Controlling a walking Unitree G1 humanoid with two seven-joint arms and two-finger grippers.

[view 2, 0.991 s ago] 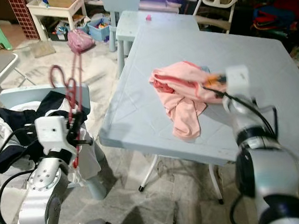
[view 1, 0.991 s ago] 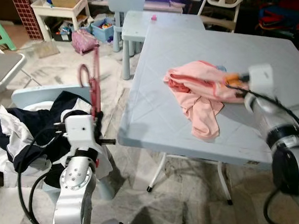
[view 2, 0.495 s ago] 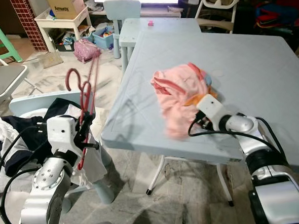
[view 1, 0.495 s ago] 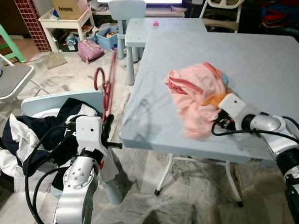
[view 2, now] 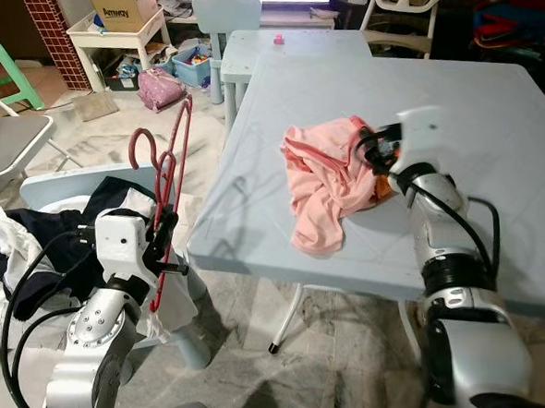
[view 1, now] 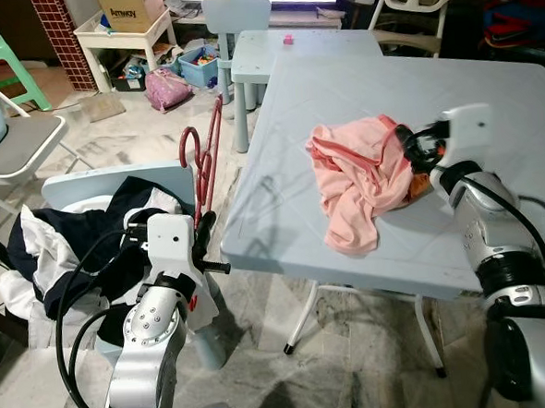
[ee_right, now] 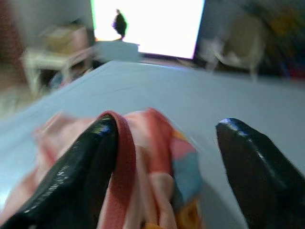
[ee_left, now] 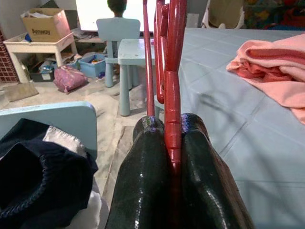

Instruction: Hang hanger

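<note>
Between the left gripper's jaws, clamped together, the red hanger stands upright at about nine o'clock of the pale blue worktop, beside a chair piled with dark clothes. The right gripper, jaws wide apart, hovers over the pink garment at the worktop's centre. The hanger looks light, stiff and slippery; its straight lower bar seems the safest hold

Red hanger: smooth, glossy, looks plastic. Left gripper fingers: glossy black, faintly textured. Right gripper: same glossy black. Pink garment: soft matt cloth, crumpled. Table: pale blue plastic, matt, moulded grooves. Floor: worn marble-look tile.
</note>
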